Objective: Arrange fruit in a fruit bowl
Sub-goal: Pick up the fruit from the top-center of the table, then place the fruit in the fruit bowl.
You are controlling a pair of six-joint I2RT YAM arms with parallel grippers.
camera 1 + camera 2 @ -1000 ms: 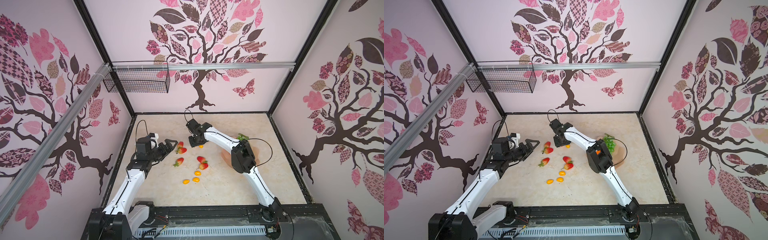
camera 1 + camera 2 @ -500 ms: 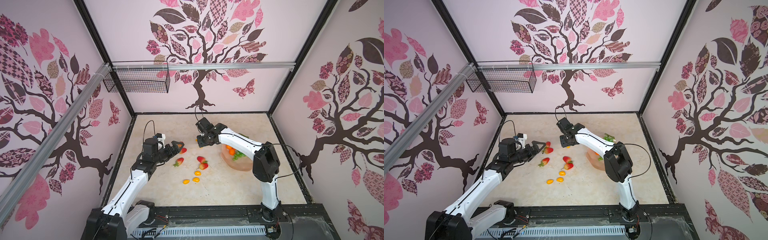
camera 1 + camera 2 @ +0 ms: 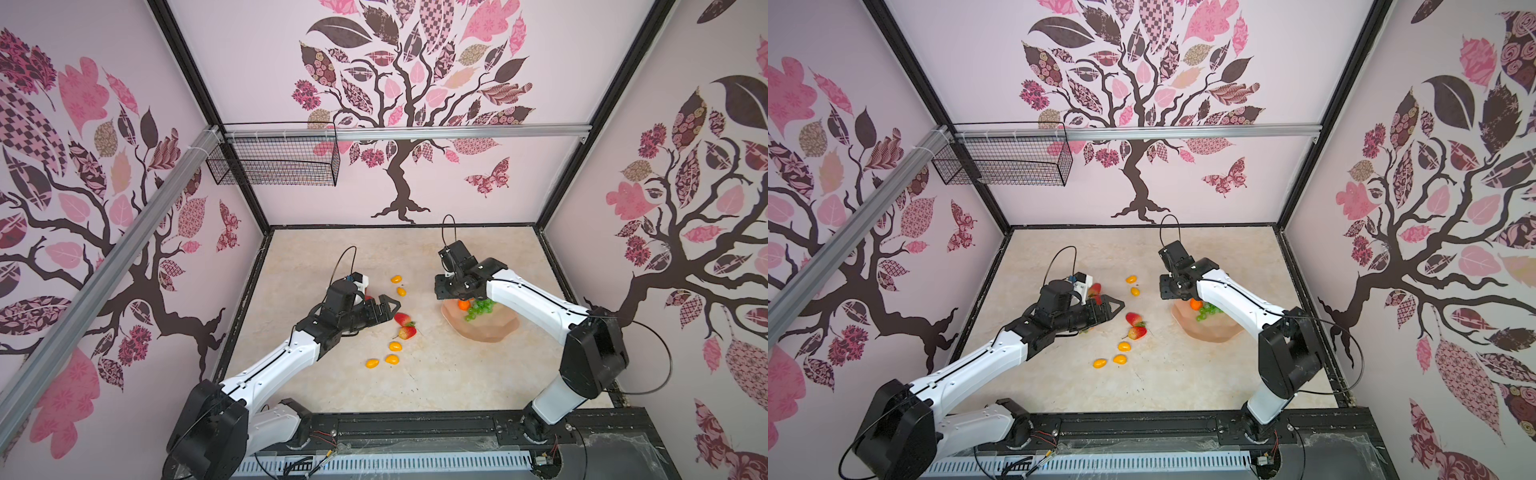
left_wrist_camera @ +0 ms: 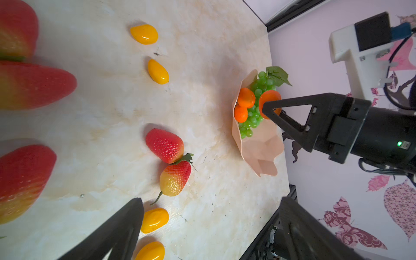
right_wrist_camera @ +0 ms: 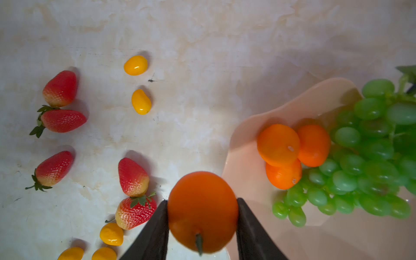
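Note:
My right gripper is shut on an orange tangerine and hangs over the left rim of the peach-pink fruit bowl. Three tangerines and a green grape bunch lie in the bowl. Several strawberries and yellow-orange ovals lie on the table to the bowl's left. Low over the table by those strawberries, my left gripper stands open with nothing between its fingers. One oval lies beside one of its fingers. In the left wrist view the right gripper shows in front of the bowl.
Two more ovals lie farther back on the table. A black wire basket hangs from the rail on the back wall. Patterned walls close the table on three sides, and a black rail runs along the front.
My right gripper has travelled right from the table's middle to the bowl's rim. The left gripper has moved right and slightly nearer the table's front, towards the strawberries.

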